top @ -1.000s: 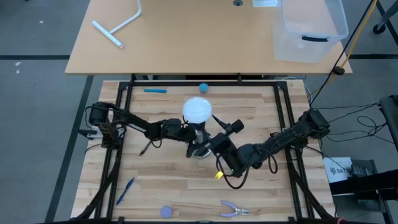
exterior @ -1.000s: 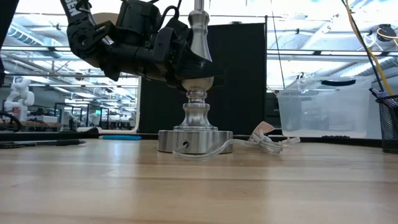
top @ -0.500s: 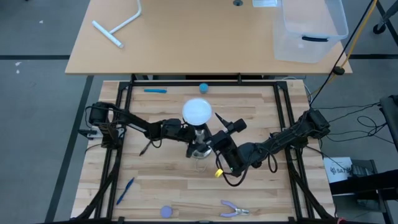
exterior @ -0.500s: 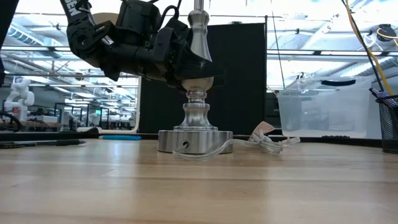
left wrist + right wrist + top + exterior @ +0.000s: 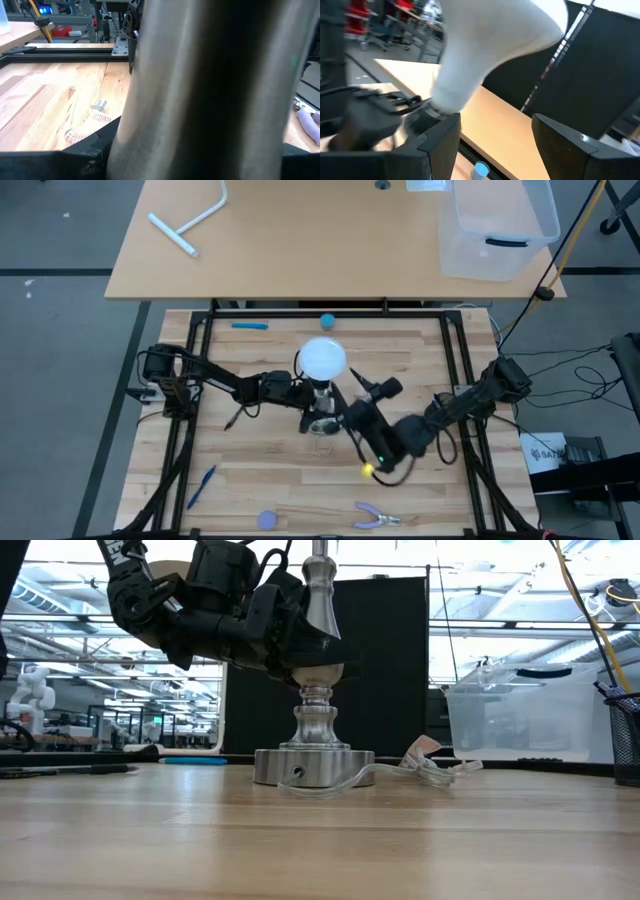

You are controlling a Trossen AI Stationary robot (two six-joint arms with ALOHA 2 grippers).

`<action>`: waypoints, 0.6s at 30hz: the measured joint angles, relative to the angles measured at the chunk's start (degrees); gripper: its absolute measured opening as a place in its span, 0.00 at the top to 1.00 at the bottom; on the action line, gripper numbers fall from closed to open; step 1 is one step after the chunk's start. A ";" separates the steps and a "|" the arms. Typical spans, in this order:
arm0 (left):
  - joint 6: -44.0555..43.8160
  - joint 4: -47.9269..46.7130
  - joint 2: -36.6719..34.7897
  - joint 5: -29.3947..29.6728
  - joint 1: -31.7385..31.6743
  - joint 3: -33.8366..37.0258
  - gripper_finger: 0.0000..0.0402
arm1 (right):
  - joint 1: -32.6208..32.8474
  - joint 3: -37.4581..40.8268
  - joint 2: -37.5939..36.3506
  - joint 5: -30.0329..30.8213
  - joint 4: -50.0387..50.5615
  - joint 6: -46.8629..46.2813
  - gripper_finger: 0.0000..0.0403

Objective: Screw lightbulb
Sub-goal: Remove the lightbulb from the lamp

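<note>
pale wood table (left fingers pinching silver stand, right fingers spread), workshop behind

High view: overhead, facing straight down, far enough to take in the whole tabletop and both arms.
Low view: at tabletop height, level, facing the room; close to the stand.
Left wrist view: pressed near the stand's column.
Right wrist view: close on the lightbulb.
Shared by all: stand and lightbulb area at tabletop centre.
</note>
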State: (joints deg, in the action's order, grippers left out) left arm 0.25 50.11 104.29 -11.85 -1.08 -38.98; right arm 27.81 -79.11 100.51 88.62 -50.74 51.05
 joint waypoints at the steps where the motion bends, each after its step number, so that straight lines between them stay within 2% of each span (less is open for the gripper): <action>1: 0.00 0.00 0.00 0.01 0.00 0.00 0.36 | 0.79 0.00 0.00 0.03 -0.85 1.24 0.41; 6: 0.00 0.02 0.00 -0.01 0.00 -0.02 0.36 | 2.74 0.00 0.00 -1.70 -3.04 0.46 0.41; 10: -0.02 0.15 0.00 -0.01 0.00 0.00 0.36 | 2.08 0.00 0.00 -6.23 -0.90 -7.22 0.41; 14: -0.04 0.15 0.00 0.01 0.00 0.00 0.36 | 0.67 0.00 0.00 -6.94 0.18 -13.49 0.41; 18: -0.11 0.14 0.00 0.01 0.00 0.00 0.36 | -0.96 0.00 0.04 -12.08 6.51 -23.38 0.41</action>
State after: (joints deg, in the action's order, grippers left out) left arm 0.14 50.25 104.29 -11.84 -1.08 -38.98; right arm 26.85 -79.11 100.55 76.54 -44.23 27.67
